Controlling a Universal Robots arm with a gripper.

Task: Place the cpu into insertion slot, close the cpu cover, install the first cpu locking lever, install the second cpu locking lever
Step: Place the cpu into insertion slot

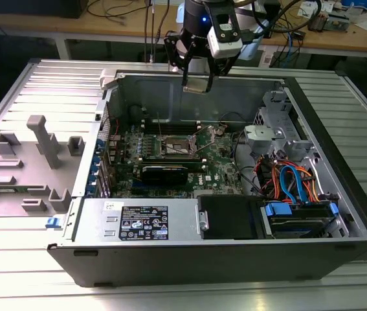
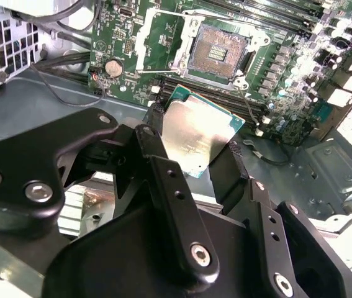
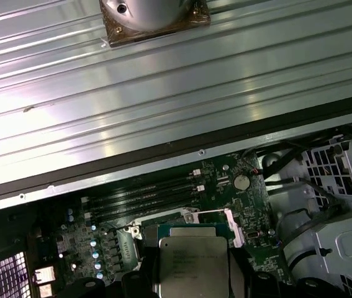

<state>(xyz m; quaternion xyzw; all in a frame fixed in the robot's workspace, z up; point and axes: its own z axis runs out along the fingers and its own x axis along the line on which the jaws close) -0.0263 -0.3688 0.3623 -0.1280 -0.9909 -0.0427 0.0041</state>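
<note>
The cpu (image 2: pixel 197 130) is held between the two black fingers (image 2: pixel 149 141) of the gripper (image 1: pixel 196 83). The jaws are closed on the edges of the chip. Its dull silver top is seen in both wrist views.

In the exterior view, the gripper is seen up in the air, over the far wall of the open computer case (image 1: pixel 235 259). The chip is kept well above the green board (image 1: pixel 222 165) and is touched by nothing but the fingers.

The insertion slot (image 2: pixel 218 53) is found on the board, and its dark middle is left bare. The cpu cover (image 2: pixel 142 43) is swung open, and it is seen just beside the slot, on the side of the round silver battery (image 2: pixel 113 67). Long black memory slots (image 2: pixel 213 96) are laid between the slot and the held chip in the second wrist view.

In the first wrist view, the cpu (image 3: pixel 192 264) is seen in front of the slot, so most of the slot is hidden.

The case is laid on a ridged metal table (image 1: pixel 54 84). A grey plastic holder (image 1: pixel 41 146) is set on the table at the exterior view's left. Orange and blue cables (image 1: pixel 293 181) are tucked inside the case at the exterior view's right.
</note>
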